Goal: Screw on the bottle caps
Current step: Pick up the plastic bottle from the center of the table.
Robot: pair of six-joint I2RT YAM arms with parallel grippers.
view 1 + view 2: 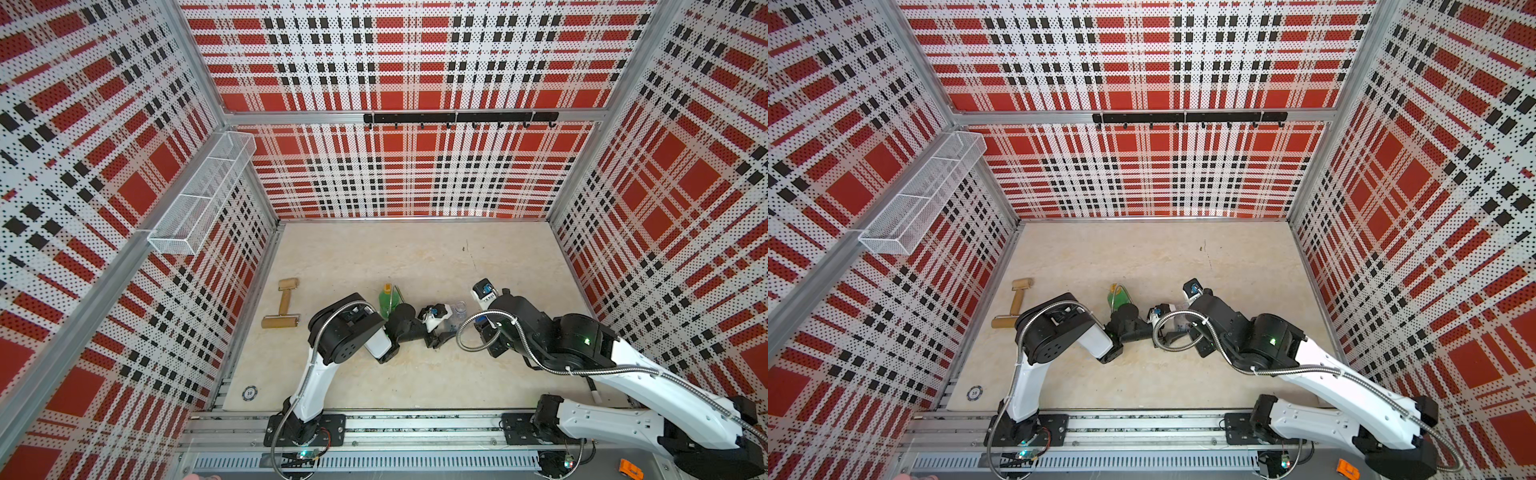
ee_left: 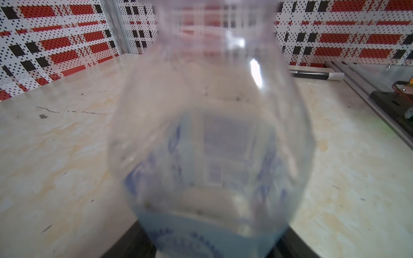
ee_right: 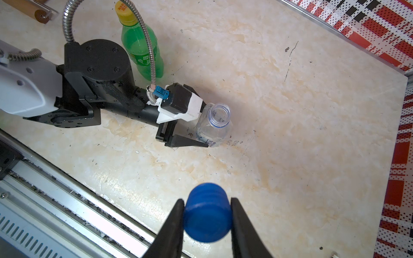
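Ribbed blue plastic screw cap (image 3: 206, 220) is pinched between the right gripper (image 3: 206, 201) jaws, apart from the small clear plastic bottle (image 3: 213, 125), which stands open-mouthed on the beige marbled tabletop (image 3: 290, 111). Left gripper (image 3: 204, 131) straddles its base, one finger (image 3: 190, 143) touching; clamped or not, can't tell. Translucent green plastic bottle (image 3: 140, 51) nearby wears a yellow cap (image 3: 125, 12). Left wrist view gives mostly the clear bottle (image 2: 207, 134), blurred and close. Blue cap and open mouth show clearly in the right wrist view.

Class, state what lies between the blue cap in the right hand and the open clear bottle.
Nothing: in the right wrist view, only bare tabletop shows between the blue cap and the clear bottle.
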